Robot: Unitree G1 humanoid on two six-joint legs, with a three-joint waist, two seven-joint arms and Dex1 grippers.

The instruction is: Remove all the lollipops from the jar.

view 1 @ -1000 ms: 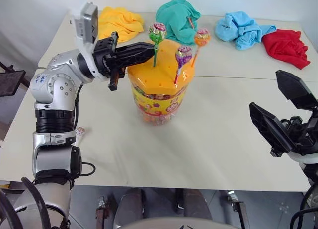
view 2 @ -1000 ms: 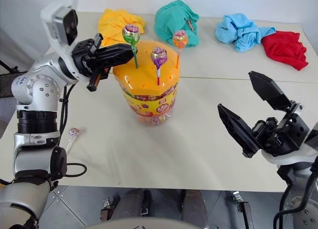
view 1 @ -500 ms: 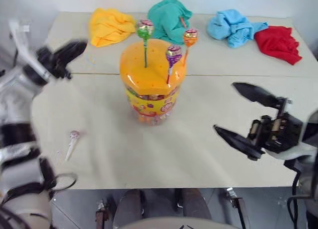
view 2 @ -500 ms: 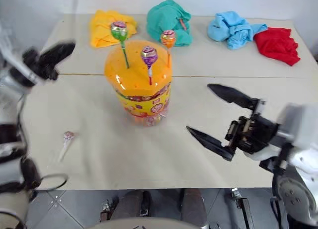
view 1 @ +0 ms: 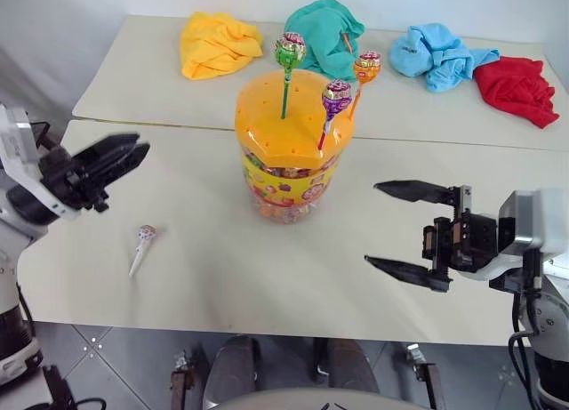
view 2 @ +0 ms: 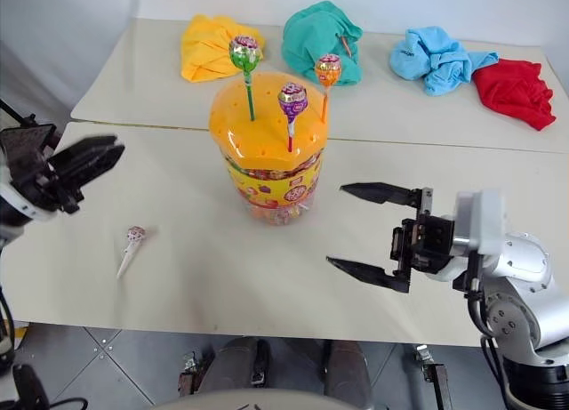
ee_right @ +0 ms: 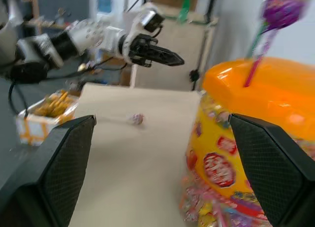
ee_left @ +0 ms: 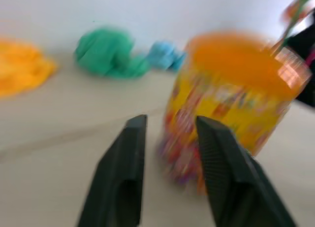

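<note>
The jar (view 1: 286,174) stands mid-table with a domed orange lid (view 1: 276,125). Three lollipops stick up from the lid: a green one (view 1: 289,50), a purple one (view 1: 336,95) and an orange one (view 1: 366,66). A pink-wrapped lollipop (view 1: 142,244) with a white stick lies flat on the table to the jar's left. My left gripper (view 1: 133,152) hovers far left of the jar, above that lollipop, fingers (ee_left: 133,153) slightly parted and empty. To the right of the jar, my right gripper (view 1: 373,224) is wide open, one finger above the other, pointing at the jar.
Four cloths lie along the far table: yellow (view 1: 218,42), teal (view 1: 318,28), blue (view 1: 436,51) and red (view 1: 517,88). A seam (view 1: 178,125) runs between the two tables behind the jar. The front edge (view 1: 267,317) is well in front of my left gripper.
My left gripper pulled away from the green lollipop, moving left and down, and its fingers parted. My right gripper swung in toward the jar and turned. The camera shifted.
</note>
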